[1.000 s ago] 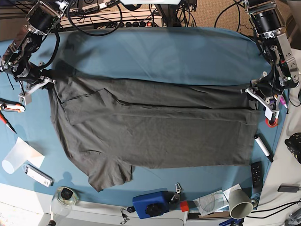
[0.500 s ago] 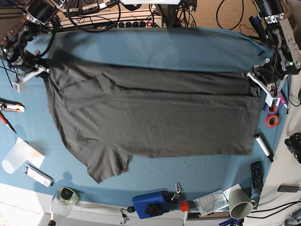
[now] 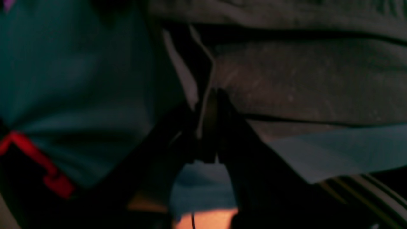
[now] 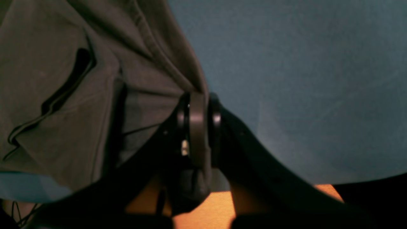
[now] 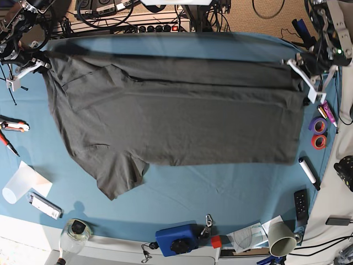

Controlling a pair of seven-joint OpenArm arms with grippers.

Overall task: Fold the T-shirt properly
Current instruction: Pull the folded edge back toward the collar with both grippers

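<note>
A blue table cloth (image 5: 220, 193) covered the work surface; at its left edge lay red-handled pliers (image 5: 14, 126), a clear plastic cup (image 5: 16, 186) on its side over a sheet of white paper, and a small white device (image 5: 45, 205) just below; a glass jar (image 5: 77, 232) stood at the front corner; along the front edge sat a blue box with a black knob (image 5: 177, 239); further right lay a paper cup (image 5: 282, 238) on its side; on the right lay tape rolls (image 5: 318, 132), a white marker (image 5: 309, 173) and a black remote (image 5: 301, 203).

A blue-clothed table (image 5: 231, 193) stands against cable-strewn equipment (image 5: 138, 16) behind.
</note>
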